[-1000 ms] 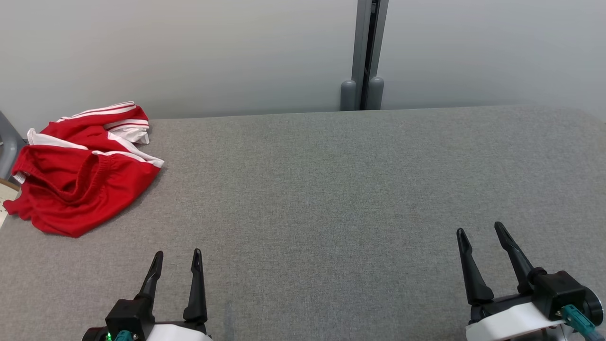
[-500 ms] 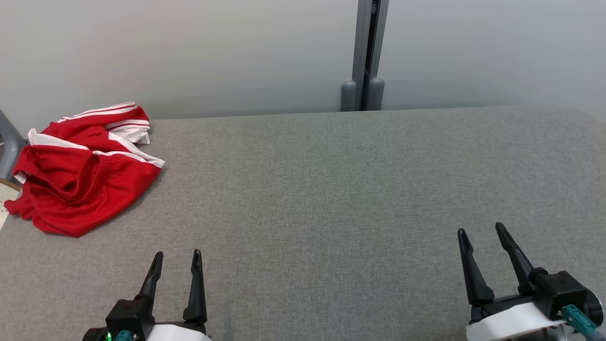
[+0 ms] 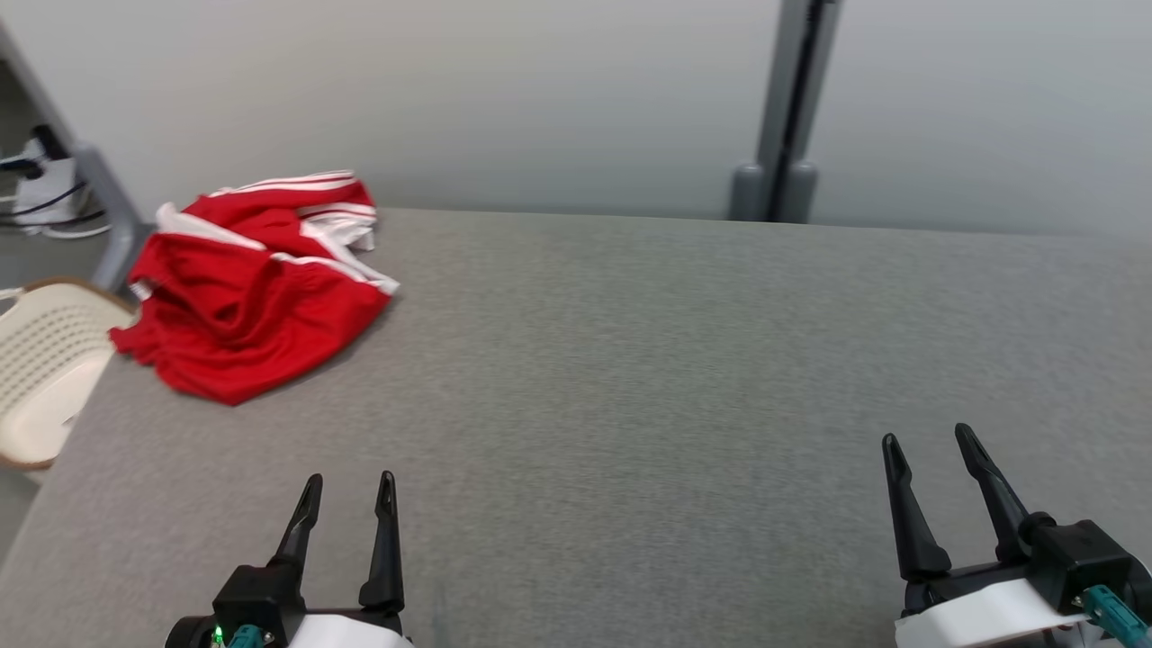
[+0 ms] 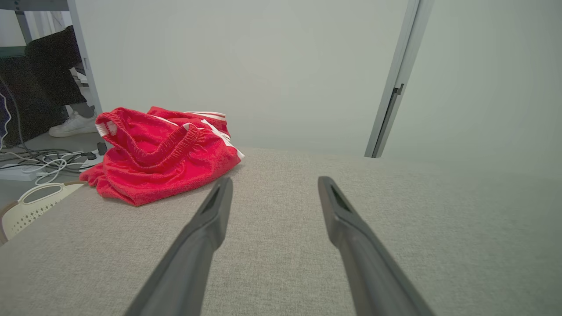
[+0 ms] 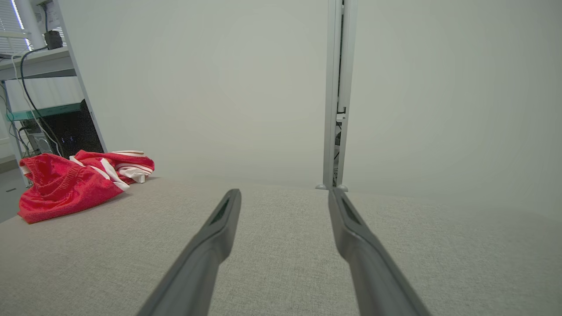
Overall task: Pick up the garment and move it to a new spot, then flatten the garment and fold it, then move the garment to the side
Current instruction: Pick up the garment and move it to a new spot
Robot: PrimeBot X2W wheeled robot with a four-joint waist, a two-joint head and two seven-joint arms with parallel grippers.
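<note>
Garment [image 3: 256,297]: red shorts with white stripes, lying in a crumpled heap on the far left corner of the table, not flattened or folded.
Garment, long axis: in the head view it runs diagonally, from the near left by the table's left edge up towards the far edge by the wall.
Garment, which way it points: the white-striped end lies at the far side, nearest the wall. The gathered elastic waistband [image 4: 149,142] sits on the left part of the heap and stands open, facing up and left in the left wrist view. The bulk of plain red cloth spreads to the near side.
Garment, head view detail: somewhat blurred, so finer folds cannot be told.
Table [image 3: 630,360]: covered in grey woven fabric.
Left gripper [image 3: 351,477]: at the lower left above the table, fingers spread wide with nothing between them, pointing away from the robot. It is well apart from the garment, which lies ahead and to its left.
Right gripper [image 3: 928,434]: at the lower right, fingers also spread wide and holding nothing, far across the table from the garment.
Basket [image 3: 40,360]: cream, perforated, below the table's left edge, near the garment.
Post [image 3: 792,108]: grey upright against the pale wall behind the table.
</note>
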